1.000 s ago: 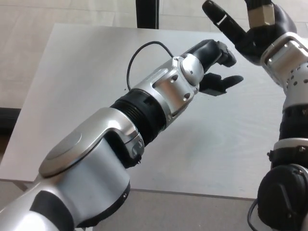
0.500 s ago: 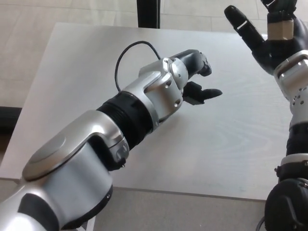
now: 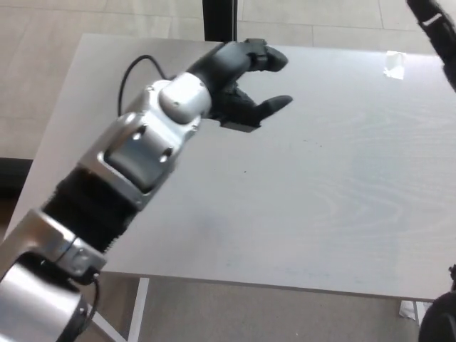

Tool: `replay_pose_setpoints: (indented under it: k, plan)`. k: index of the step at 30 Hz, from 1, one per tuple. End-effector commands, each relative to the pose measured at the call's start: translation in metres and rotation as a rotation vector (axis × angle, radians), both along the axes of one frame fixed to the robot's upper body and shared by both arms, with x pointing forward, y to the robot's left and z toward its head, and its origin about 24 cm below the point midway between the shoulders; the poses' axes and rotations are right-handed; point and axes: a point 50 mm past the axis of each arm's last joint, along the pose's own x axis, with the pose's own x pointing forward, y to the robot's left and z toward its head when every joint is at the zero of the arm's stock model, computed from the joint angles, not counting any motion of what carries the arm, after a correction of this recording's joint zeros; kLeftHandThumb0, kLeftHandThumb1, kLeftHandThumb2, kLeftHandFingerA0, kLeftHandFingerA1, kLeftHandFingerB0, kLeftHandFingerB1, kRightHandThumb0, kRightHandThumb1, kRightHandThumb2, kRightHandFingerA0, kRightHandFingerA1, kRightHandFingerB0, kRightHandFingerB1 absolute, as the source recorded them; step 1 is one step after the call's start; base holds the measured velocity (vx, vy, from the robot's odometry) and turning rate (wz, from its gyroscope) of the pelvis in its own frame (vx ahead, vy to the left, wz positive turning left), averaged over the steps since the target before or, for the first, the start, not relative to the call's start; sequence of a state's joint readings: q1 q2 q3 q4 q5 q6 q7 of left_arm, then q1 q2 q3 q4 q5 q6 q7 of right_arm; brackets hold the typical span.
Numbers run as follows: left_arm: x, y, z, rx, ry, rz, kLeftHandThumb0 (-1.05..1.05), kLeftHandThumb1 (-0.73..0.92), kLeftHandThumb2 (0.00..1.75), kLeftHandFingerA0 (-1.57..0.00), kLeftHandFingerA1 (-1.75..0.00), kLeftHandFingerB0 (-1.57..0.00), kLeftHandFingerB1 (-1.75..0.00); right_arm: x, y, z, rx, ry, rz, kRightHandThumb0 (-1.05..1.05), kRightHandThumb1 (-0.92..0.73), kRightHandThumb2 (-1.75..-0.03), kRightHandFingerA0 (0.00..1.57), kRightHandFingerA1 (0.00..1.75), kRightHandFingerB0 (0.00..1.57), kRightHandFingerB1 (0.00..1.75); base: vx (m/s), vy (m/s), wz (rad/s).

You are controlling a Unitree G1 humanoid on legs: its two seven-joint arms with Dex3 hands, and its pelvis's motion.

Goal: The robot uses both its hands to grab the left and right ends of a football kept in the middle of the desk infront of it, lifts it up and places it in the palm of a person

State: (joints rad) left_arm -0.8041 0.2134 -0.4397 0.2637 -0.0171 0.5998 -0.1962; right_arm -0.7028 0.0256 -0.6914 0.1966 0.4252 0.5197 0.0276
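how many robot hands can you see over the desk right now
2. The left hand hovers open over the desk's far middle part; only a sliver of the right hand shows at the top right corner, the rest cut off.

From my seat, the left hand [image 3: 246, 85] hangs over the far middle part of the pale grey rectangular bench [image 3: 320, 192], a small scrap of clear tape [image 3: 393, 65] lying on its far right.

Pale grey table [image 3: 335, 192] showing faint wood grain; left robot hand [image 3: 246, 89] appearing black on a silver forearm with black ribbed joint; floor [image 3: 43, 78] showing beige tiles; black post [image 3: 218, 20] standing behind.
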Motion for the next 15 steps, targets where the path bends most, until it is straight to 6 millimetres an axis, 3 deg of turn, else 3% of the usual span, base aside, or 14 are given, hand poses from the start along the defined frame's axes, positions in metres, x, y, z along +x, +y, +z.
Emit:
replay_pose_setpoints:
  k: [1, 2, 3, 4, 6, 8, 9, 10, 11, 12, 13, 14, 15]
  plan:
    - [-0.178, 0.256, 0.095, -0.08, -0.378, 0.603, -0.63, 0.7, 0.61, -0.64, -0.52, -0.32, -0.34, -0.205, -0.15, 0.073, -0.466, -0.024, -0.254, -0.83, -0.85, -0.66, 0.78, 0.58, 0.62, 0.42, 0.0, 0.0, 0.0]
    - [-0.2, 0.28, 0.095, -0.03, -0.419, 0.696, -0.7, 0.72, 0.62, -0.73, -0.56, -0.34, -0.42, -0.232, -0.171, 0.067, -0.463, -0.004, -0.378, -0.76, -0.86, -0.66, 0.73, 0.57, 0.58, 0.43, 0.0, 0.0, 0.0]
    - [-0.217, 0.294, 0.094, -0.005, -0.444, 0.757, -0.78, 0.73, 0.62, -0.68, -0.6, -0.35, -0.48, -0.253, -0.182, 0.063, -0.456, 0.024, -0.465, -0.76, -0.86, -0.66, 0.75, 0.57, 0.59, 0.42, 0.0, 0.0, 0.0]
    - [-0.239, 0.312, 0.091, -0.037, -0.468, 0.847, -0.76, 0.73, 0.62, -0.79, -0.62, -0.38, -0.51, -0.278, -0.195, 0.058, -0.427, 0.078, -0.583, -0.77, -0.85, -0.66, 0.75, 0.58, 0.6, 0.42, 0.0, 0.0, 0.0]
    - [-0.258, 0.329, 0.085, -0.06, -0.486, 0.922, -0.76, 0.76, 0.63, -0.77, -0.65, -0.36, -0.54, -0.297, -0.205, 0.052, -0.4, 0.1, -0.668, -0.75, -0.86, -0.66, 0.7, 0.59, 0.56, 0.41, 0.0, 0.0, 0.0]
    - [-0.294, 0.359, 0.064, -0.11, -0.494, 1.103, -0.8, 0.75, 0.63, -0.71, -0.76, -0.33, -0.6, -0.33, -0.222, 0.038, -0.4, 0.146, -0.866, -0.71, -0.86, -0.66, 0.74, 0.62, 0.51, 0.4, 0.0, 0.0, 0.0]
    - [-0.306, 0.368, 0.054, -0.14, -0.487, 1.174, -0.83, 0.76, 0.63, -0.7, -0.79, -0.28, -0.65, -0.341, -0.228, 0.034, -0.353, 0.138, -0.933, -0.67, -0.67, -1.02, 0.64, 0.7, 0.4, 0.54, 0.0, 0.0, 0.0]
    - [-0.311, 0.372, 0.049, -0.14, -0.481, 1.205, -0.83, 0.76, 0.63, -0.7, -0.79, -0.28, -0.65, -0.346, -0.232, 0.031, -0.334, 0.135, -0.961, -0.67, -0.67, -1.02, 0.64, 0.7, 0.4, 0.54, 0.0, 0.0, 0.0]
    - [-0.33, 0.388, 0.033, -0.125, -0.46, 1.32, -0.81, 0.78, 0.63, -0.66, -0.88, -0.19, -0.72, -0.363, -0.242, 0.019, -0.357, 0.2, -1.073, -0.66, -0.85, -0.66, 0.63, 0.56, 0.48, 0.4, 0.0, 0.0, 0.0]
    - [-0.331, 0.389, 0.031, -0.123, -0.456, 1.329, -0.81, 0.78, 0.63, -0.66, -0.88, -0.19, -0.72, -0.365, -0.244, 0.018, -0.361, 0.209, -1.084, -0.66, -0.85, -0.66, 0.63, 0.56, 0.48, 0.4, 0.0, 0.0, 0.0]
    - [-0.345, 0.4, 0.017, -0.141, -0.419, 1.429, -0.78, 0.62, 1.07, -0.74, -0.93, -0.2, -0.67, -0.379, -0.251, 0.009, -0.322, 0.211, -1.153, -0.72, -0.78, -0.64, 0.76, 0.6, 0.53, 0.41, 0.0, 0.0, 0.0]
    - [-0.352, 0.405, 0.01, -0.144, -0.406, 1.463, -0.78, 0.78, 0.64, -0.7, -0.99, -0.17, -0.74, -0.385, -0.251, 0.006, -0.317, 0.218, -1.188, -0.73, -0.76, -0.63, 0.95, 0.72, 0.56, 0.42, 0.0, 0.0, 0.0]
    - [-0.359, 0.409, 0.004, -0.153, -0.398, 1.495, -0.77, 0.79, 0.64, -0.66, -1.01, -0.23, -0.73, -0.393, -0.252, 0.004, -0.305, 0.231, -1.23, -0.69, -0.78, -0.63, 0.9, 0.6, 0.49, 0.4, 0.0, 0.0, 0.0]
